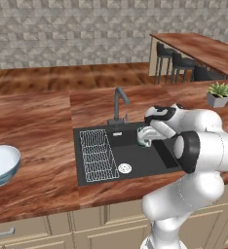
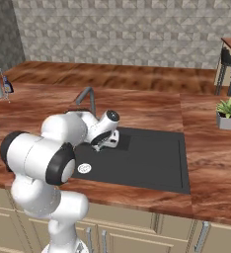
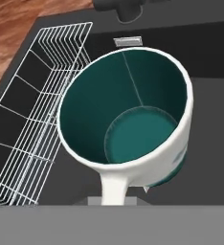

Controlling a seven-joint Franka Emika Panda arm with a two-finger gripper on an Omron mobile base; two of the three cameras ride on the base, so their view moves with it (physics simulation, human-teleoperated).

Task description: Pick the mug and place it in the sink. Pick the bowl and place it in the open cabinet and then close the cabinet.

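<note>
A: Which step are you on?

B: You're placing the small teal mug with white rim and handle [image 3: 133,129] in the black rectangular sink [image 1: 160,163]. The gripper [image 1: 146,137] is clamped on it, seemingly at its handle, over the basin right of the white wire rack [image 1: 97,155].

A: Next?

B: You'd likely lower, then release.

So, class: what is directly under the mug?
Below the mug lies the black sink floor, wire rack alongside. The spot beneath its base is hidden by the mug itself.
</note>
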